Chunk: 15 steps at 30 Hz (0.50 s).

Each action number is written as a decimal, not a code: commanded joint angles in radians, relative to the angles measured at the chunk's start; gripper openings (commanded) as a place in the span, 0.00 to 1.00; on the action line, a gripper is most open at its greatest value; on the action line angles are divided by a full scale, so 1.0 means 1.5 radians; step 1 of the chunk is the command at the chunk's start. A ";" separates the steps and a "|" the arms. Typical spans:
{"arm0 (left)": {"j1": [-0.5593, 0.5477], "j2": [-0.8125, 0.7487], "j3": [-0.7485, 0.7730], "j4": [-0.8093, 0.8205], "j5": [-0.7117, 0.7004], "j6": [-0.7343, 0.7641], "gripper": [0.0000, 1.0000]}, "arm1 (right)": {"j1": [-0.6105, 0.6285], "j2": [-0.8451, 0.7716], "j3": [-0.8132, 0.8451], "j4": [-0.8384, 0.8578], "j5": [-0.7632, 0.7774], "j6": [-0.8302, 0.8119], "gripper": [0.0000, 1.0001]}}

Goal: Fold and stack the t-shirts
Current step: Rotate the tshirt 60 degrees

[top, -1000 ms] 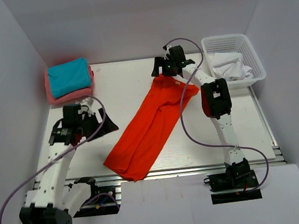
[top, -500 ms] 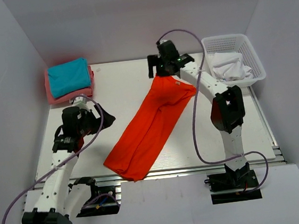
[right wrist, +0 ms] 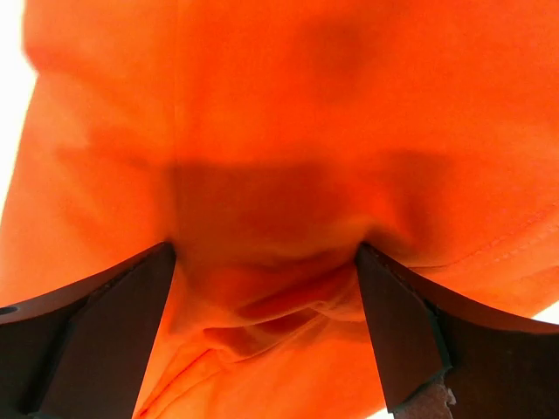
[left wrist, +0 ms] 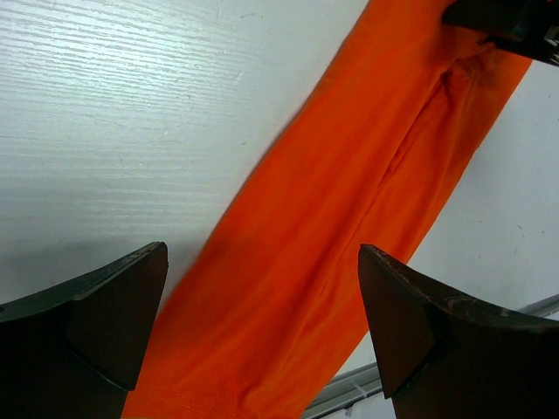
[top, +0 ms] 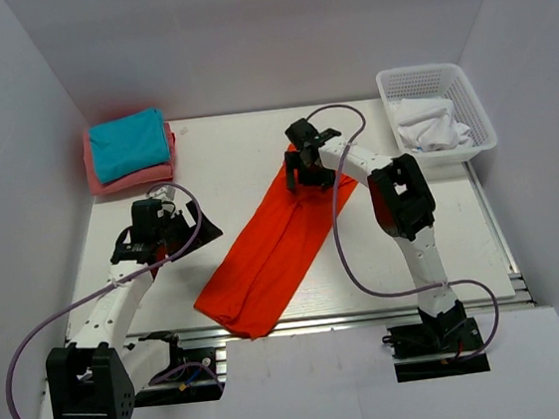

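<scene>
The orange-red t-shirt (top: pixel 269 251) lies folded into a long strip, running diagonally from the table's middle down to its near edge. My right gripper (top: pixel 306 172) is open and pressed down on the strip's far end. In the right wrist view the cloth (right wrist: pixel 279 105) bunches between its spread fingers (right wrist: pixel 105 314). My left gripper (top: pixel 200 231) is open and empty, just left of the strip's middle. The left wrist view shows the strip (left wrist: pixel 349 175) beyond its open fingers (left wrist: pixel 105 314). A teal t-shirt (top: pixel 130 143) lies folded on a pink one (top: pixel 136 176) at the back left.
A white mesh basket (top: pixel 466 85) at the back right holds crumpled white t-shirts (top: pixel 429 124). The white table (top: pixel 224 155) has a metal rail along its near edge (left wrist: pixel 349 393). Grey walls close in on the left, the right and the back.
My right gripper has moved from the shirt's far end towards me and down onto the cloth, and the shirt's far corner has folded in narrower. My left arm has shifted slightly.
</scene>
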 commanded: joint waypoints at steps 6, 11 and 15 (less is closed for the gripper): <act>-0.001 0.003 0.000 0.029 -0.020 -0.002 1.00 | -0.083 0.131 0.117 -0.051 -0.036 -0.038 0.90; -0.001 0.049 0.016 0.043 0.003 0.006 1.00 | -0.122 0.252 0.329 -0.022 -0.097 -0.163 0.90; -0.007 0.100 0.038 0.043 0.034 0.023 1.00 | -0.134 0.234 0.309 0.136 -0.101 -0.247 0.90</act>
